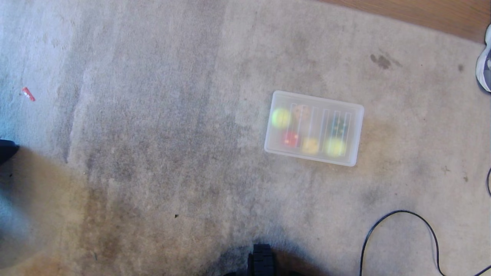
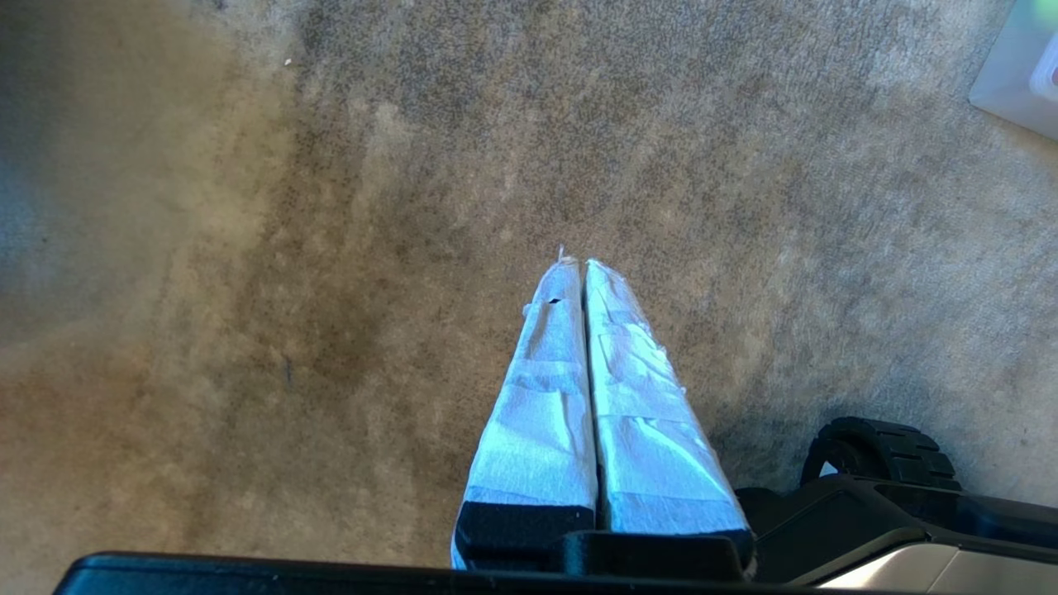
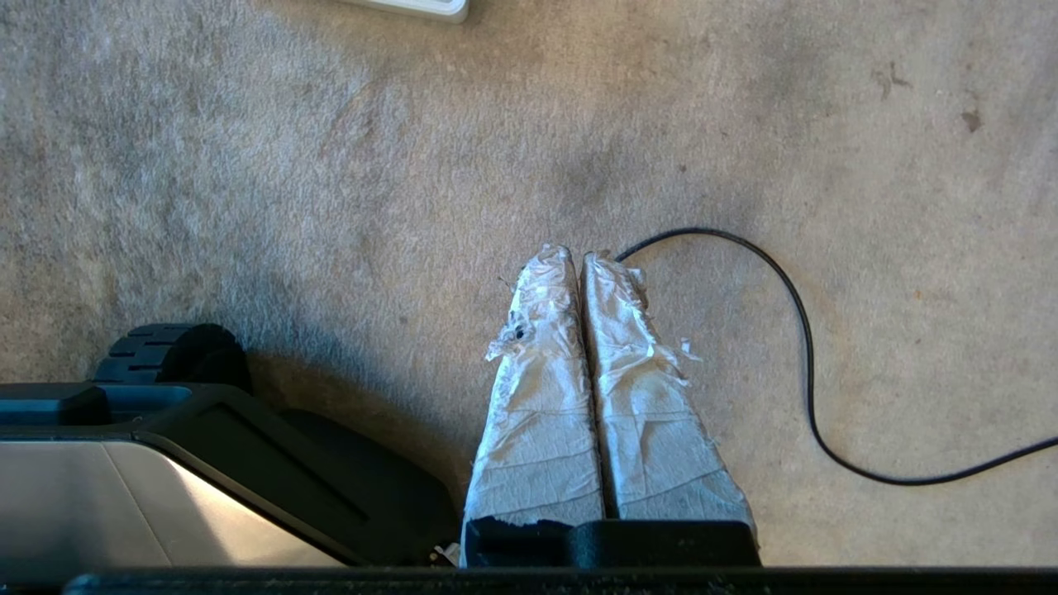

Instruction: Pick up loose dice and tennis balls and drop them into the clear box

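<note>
Clear box [image 1: 353, 132] on stained grey carpet [image 1: 161, 126], at about two o'clock from the middle of the head view, lying slightly skewed, its long side running from ten toward four o'clock. Inside it, blurred through the translucent cover: one tennis ball [image 1: 281, 117] at the box's nine o'clock end, a second tennis ball [image 1: 335, 147] toward five o'clock, red die [image 1: 290, 139] and yellow die [image 1: 310, 145] side by side along the six o'clock edge between the balls, beige die [image 1: 302, 111] at about eleven o'clock, dark green die [image 1: 340, 125] at about three o'clock. No dice or balls loose on the carpet in any view.

Left gripper [image 2: 578, 263] hanging above bare carpet, taped fingers [image 2: 541, 397] pressed together, clenched on nothing; a corner of the box just visible at two o'clock of that view. Right gripper [image 3: 576, 251] likewise above carpet, wrapped fingers [image 3: 545, 397] closed tight and empty, tips just beside the end of a black cable [image 3: 806, 364] that loops away toward three o'clock.

Elsewhere: black wheel [image 1: 262, 260] at six o'clock of the head view, small red scrap [image 1: 28, 94] at nine o'clock, wood floor [image 1: 429, 13] and a shoe [image 1: 484, 65] at one to two o'clock
</note>
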Robot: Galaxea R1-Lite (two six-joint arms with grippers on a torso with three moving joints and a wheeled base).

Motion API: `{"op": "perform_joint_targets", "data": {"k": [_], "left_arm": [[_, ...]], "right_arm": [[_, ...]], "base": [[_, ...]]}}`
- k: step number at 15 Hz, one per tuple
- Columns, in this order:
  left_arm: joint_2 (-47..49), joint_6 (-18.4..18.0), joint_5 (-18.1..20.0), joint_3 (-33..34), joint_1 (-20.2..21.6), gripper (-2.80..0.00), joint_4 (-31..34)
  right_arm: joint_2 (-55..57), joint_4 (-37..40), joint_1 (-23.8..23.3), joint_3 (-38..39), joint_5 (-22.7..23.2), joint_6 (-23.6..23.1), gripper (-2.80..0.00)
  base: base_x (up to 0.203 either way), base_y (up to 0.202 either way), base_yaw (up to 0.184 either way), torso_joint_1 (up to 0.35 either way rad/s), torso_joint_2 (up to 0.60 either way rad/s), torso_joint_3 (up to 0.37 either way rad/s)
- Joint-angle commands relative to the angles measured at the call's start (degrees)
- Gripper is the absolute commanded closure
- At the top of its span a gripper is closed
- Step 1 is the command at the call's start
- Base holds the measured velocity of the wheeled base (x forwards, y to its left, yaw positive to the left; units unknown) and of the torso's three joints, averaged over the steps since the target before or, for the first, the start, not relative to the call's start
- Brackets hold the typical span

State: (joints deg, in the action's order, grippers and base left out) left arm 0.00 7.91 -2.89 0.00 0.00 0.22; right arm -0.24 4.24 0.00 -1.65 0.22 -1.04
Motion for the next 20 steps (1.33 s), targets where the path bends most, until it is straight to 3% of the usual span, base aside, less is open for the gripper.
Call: {"op": "perform_joint_targets", "data": {"k": [1,7,20], "left_arm": [[0.00,0.18,-0.01,0.00,0.00,0.00,-0.04],[0.00,0.26,-0.01,0.00,0.00,0.00,-0.04],[0.00,0.36,-0.01,0.00,0.00,0.00,-0.04]], "right_arm": [[0.24,0.06,0.00,-0.02,0.04,-0.02,0.00],[0.24,0.06,0.00,-0.02,0.04,-0.02,0.00],[0.24,0.06,0.00,-0.02,0.04,-0.02,0.00]], "base": [[0.000,0.000,0.000,0.000,0.00,0.000],[0.000,0.000,0.000,0.001,0.00,0.019],[0.000,0.000,0.000,0.002,0.00,0.195]]}}
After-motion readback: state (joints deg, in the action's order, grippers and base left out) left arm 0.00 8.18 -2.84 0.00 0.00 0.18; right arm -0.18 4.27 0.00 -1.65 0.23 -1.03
